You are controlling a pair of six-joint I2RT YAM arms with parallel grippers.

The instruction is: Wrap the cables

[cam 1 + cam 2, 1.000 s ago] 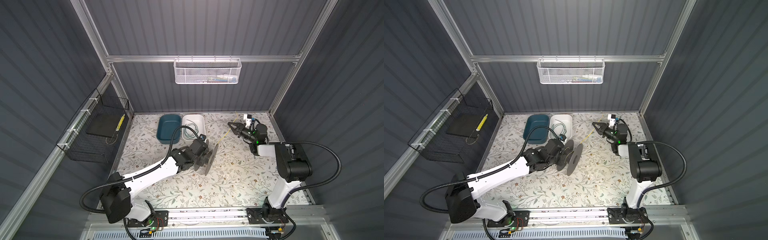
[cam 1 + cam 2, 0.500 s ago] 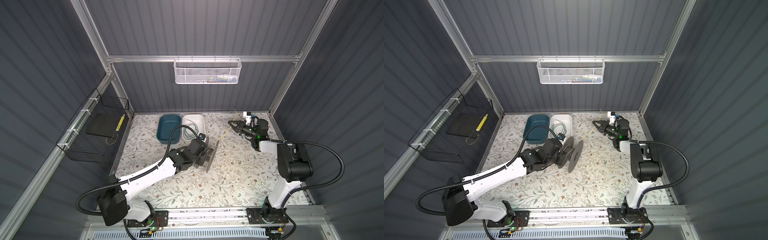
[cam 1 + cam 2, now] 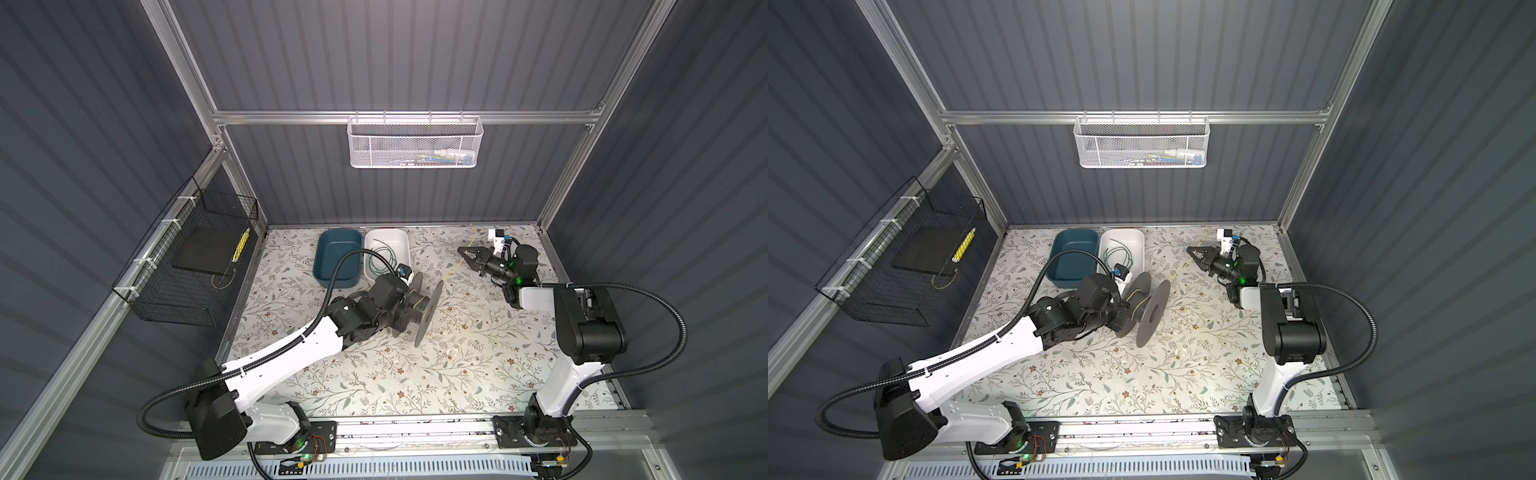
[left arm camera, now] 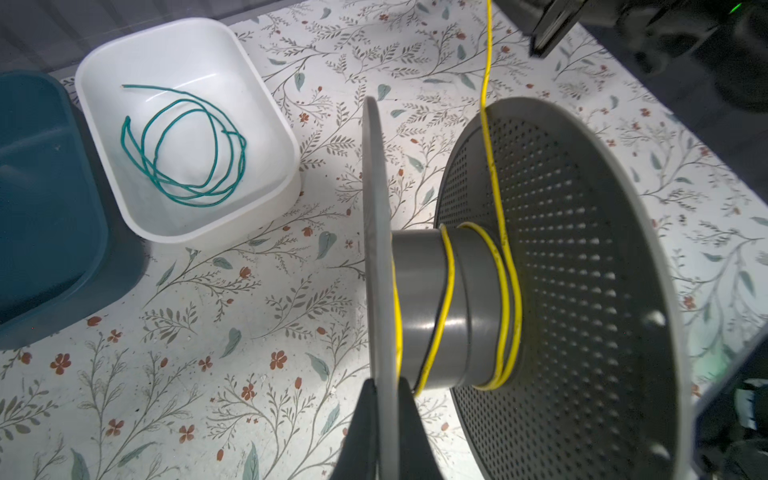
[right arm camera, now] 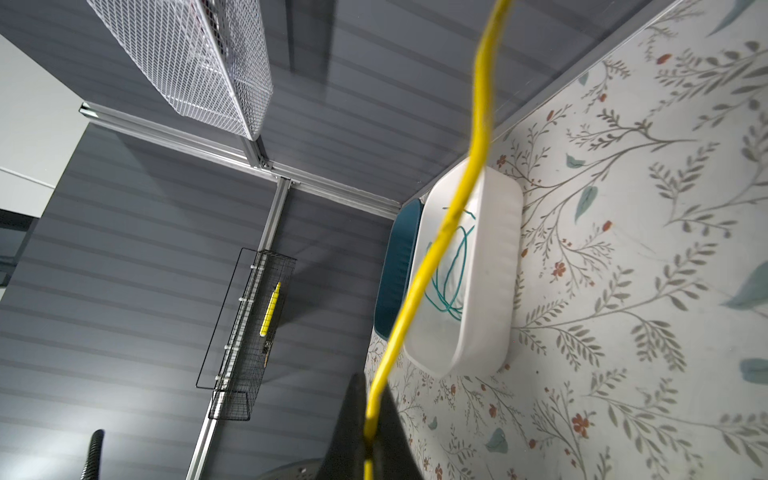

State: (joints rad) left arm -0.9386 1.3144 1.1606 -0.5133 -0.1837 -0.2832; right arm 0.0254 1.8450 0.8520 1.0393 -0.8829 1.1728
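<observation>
Several turns of yellow cable [image 4: 497, 199] wound round hub of grey spool [image 4: 582, 291], free length rising to right gripper [image 5: 370, 415], pinched shut on it. Spool's near flange clamped between fingers of left gripper [image 4: 381, 399]. Beside spool, green cable [image 4: 183, 141] coiled loose inside white tub [image 4: 187, 50].

We note grey ribbed walls [image 3: 415, 62], floral tabletop [image 3: 457, 374]; white mesh basket [image 3: 395, 149] at 12 o'clock, black wire basket [image 3: 178, 307] at 9 o'clock.
</observation>
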